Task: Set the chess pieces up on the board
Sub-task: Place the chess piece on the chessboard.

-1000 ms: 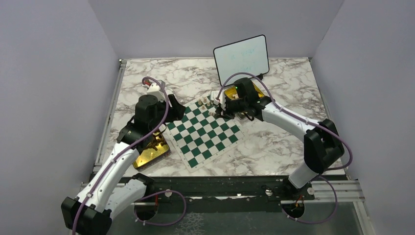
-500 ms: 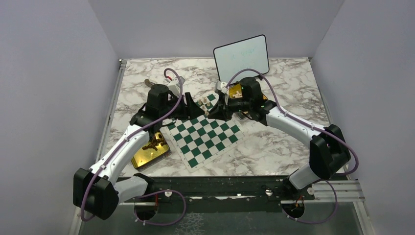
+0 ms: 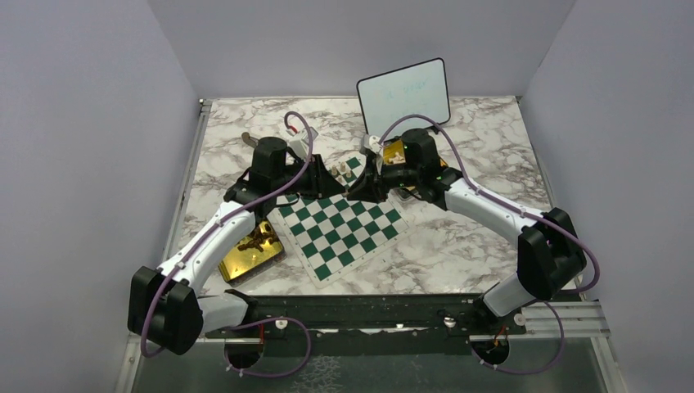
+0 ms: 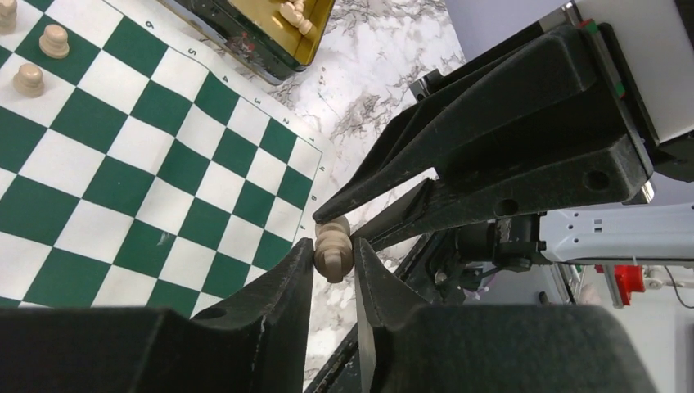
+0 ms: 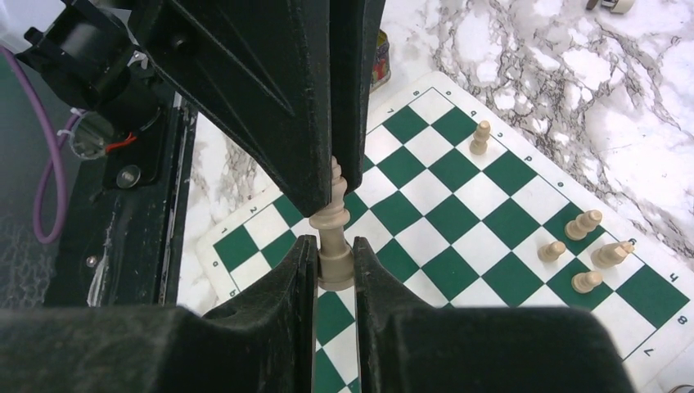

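Observation:
Both grippers meet above the far corner of the green and white board. One pale beige chess piece is held between them. My right gripper is shut on its base. My left gripper is shut on its other end, with the piece touching both fingers. In the left wrist view the right gripper's fingers reach in from the upper right. Several pale pieces stand on the board's far squares, and one pawn stands apart from them.
A gold tin with dark pieces lies left of the board. A second gold tin with pale pieces sits beyond the board's far edge. A small framed whiteboard stands at the back. Grey walls close in three sides.
My left arm turned and moved a short way across at the board's far corner and met the right gripper. Its jaws narrowed onto the piece that the right gripper holds.

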{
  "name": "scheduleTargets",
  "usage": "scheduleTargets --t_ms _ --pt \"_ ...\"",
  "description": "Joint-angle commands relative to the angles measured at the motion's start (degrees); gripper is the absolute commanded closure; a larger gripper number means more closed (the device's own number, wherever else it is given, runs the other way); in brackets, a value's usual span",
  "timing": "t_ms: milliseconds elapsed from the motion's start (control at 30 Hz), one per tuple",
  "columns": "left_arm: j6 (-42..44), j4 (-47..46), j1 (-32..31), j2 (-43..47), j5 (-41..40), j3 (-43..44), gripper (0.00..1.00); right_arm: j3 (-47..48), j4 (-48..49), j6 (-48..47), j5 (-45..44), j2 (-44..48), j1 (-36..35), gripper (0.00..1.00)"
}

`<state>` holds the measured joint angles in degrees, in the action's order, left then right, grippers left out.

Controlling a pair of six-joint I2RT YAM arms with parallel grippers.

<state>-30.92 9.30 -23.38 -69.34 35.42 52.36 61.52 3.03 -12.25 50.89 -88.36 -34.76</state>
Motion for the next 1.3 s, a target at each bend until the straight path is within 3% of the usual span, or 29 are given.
scheduleTargets --t_ms 0,100,333,467,633,667,700,900,1100,1167,1267 --pt "0.6 -1.0 -0.3 -0.1 1.4 2.2 0.79 -0.1 2.2 1.4 1.5 1.8 -0.1 0.84" --pt "1.2 0.1 -0.2 -0.2 0.7 2.5 0.88 -0.2 2.0 1.6 0.5 2.0 -0.1 0.82" --pt "3.5 4.9 -0.2 -0.6 -5.4 5.1 0.93 -3.4 3.9 3.2 -0.7 5.4 -0.1 0.65" --pt "4.6 7.7 -0.2 -0.5 -9.8 6.4 0.93 -9.0 5.9 5.0 -0.7 10.1 -0.1 0.36" --pt "6.7 10.5 -0.2 -1.8 -15.4 8.6 0.93 -15.5 9.3 7.7 -6.2 18.7 -0.2 0.21" --pt "7.1 11.3 -0.2 -2.3 -17.7 9.3 0.93 -16.4 9.8 8.3 -7.5 20.6 -0.1 0.06" --pt "7.4 12.1 -0.2 -2.8 -20.3 10.0 0.93 -17.4 10.1 9.0 -8.9 22.3 -0.1 0.01" --pt "10.1 16.0 -0.2 -9.0 -34.5 15.9 0.93 -19.9 7.9 16.5 -23.0 30.8 -0.1 0.0" --pt "11.0 18.2 -0.3 -18.4 -41.1 22.5 0.94 -14.4 -6.2 21.6 -41.0 30.7 -0.1 0.0" --pt "11.0 18.4 -0.3 -21.2 -42.3 23.8 0.95 -11.7 -11.3 20.6 -42.7 30.1 -0.1 0.0" --pt "10.9 18.9 -0.3 -25.2 -44.8 25.2 0.96 -12.2 -11.1 21.6 -43.5 32.2 -0.1 0.0"
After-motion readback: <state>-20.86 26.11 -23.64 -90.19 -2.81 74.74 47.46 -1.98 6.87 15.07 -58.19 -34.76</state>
